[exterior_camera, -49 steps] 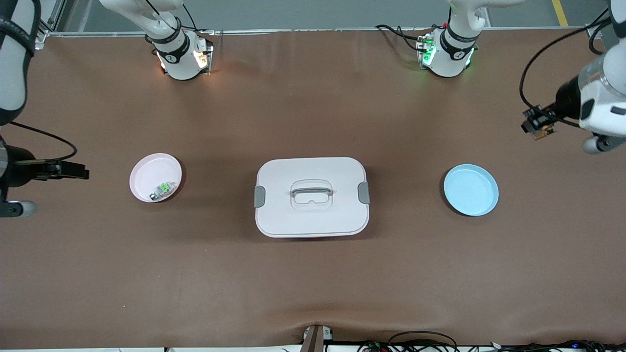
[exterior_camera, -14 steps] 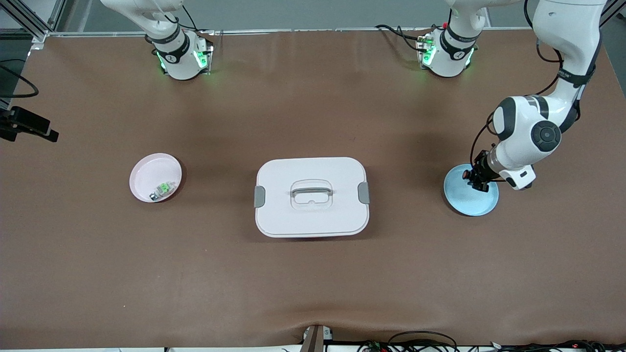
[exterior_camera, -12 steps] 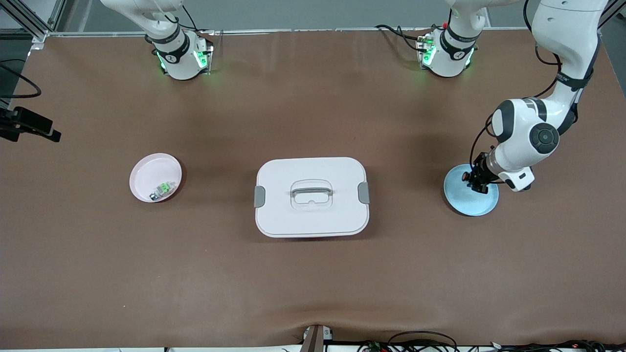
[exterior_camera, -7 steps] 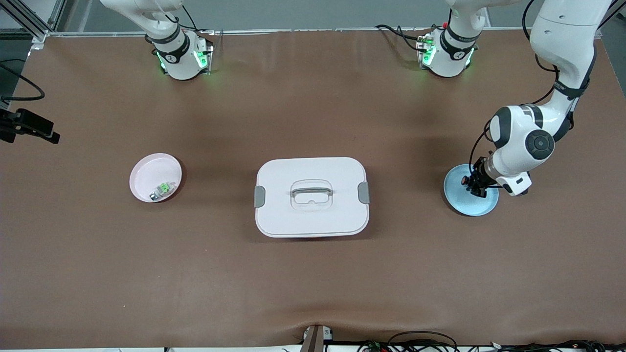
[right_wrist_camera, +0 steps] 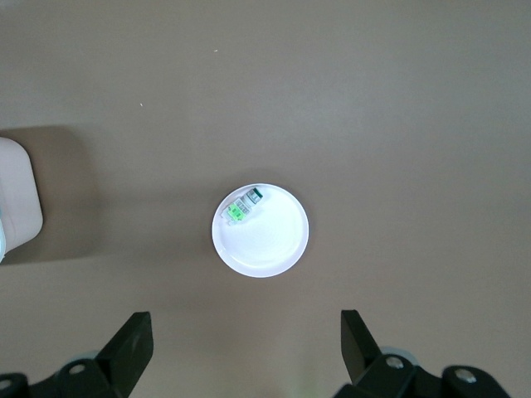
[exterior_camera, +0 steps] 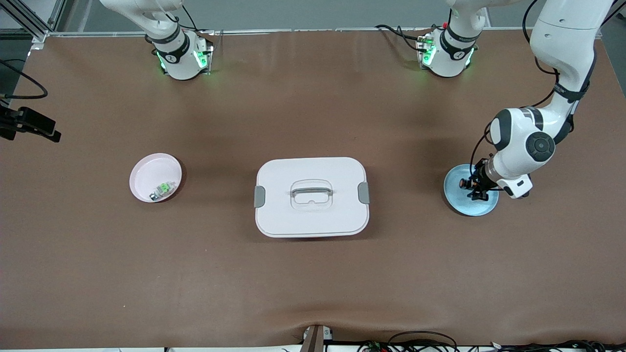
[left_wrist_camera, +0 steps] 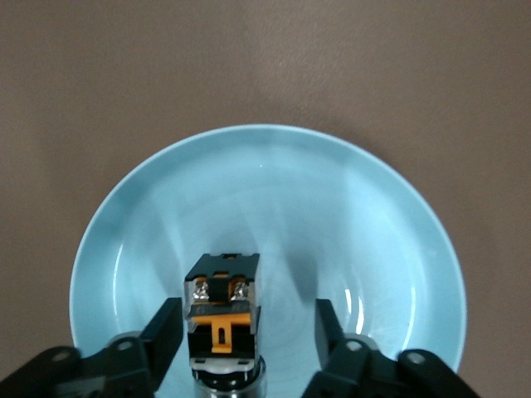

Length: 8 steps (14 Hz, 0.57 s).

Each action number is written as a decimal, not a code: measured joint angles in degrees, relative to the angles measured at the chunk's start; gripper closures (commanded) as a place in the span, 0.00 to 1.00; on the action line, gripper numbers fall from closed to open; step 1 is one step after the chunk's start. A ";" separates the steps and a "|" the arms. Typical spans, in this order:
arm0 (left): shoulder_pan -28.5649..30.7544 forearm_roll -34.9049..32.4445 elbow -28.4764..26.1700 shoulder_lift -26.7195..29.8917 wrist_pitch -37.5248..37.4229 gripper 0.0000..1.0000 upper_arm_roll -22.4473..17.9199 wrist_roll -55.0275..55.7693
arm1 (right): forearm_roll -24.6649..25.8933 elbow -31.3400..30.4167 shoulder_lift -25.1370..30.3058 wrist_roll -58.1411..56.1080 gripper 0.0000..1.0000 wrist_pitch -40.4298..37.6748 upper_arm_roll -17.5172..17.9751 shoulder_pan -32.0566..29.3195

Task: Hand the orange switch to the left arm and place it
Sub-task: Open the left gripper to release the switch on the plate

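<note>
Orange-ended black cylindrical switch now sits in the round pale-blue plate; left claw has spread apart; right claw stays spread.

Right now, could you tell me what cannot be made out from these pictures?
- Orange switch: its lower end is cut off by the left wrist view's edge; tiny in the front view.
- Whether the open left pincer touches the switch over the blue plate.
- Right pincer: partly off-frame in the front view.
- Box: contents hidden by its lid.
</note>
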<state>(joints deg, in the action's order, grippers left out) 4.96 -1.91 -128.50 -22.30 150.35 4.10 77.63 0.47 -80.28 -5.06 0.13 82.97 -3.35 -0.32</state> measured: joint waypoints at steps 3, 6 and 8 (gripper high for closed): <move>0.23 0.00 0.25 0.69 0.00 0.00 0.00 0.00 | -0.03 -0.42 0.27 0.59 0.00 -0.05 -0.23 -0.10; 0.23 0.00 0.59 1.23 -0.01 0.00 0.03 0.00 | -0.08 -0.52 0.34 0.68 0.00 -0.06 -0.46 -0.36; 0.23 0.00 1.10 1.27 -0.01 0.00 0.04 0.00 | -0.11 -0.53 0.35 0.69 0.00 -0.07 -0.52 -0.37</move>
<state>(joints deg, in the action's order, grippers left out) 5.18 -1.91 -127.41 -21.03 150.34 4.14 77.63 0.36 -80.81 -4.71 0.82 82.90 -3.87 -0.69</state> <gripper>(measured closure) 0.000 0.000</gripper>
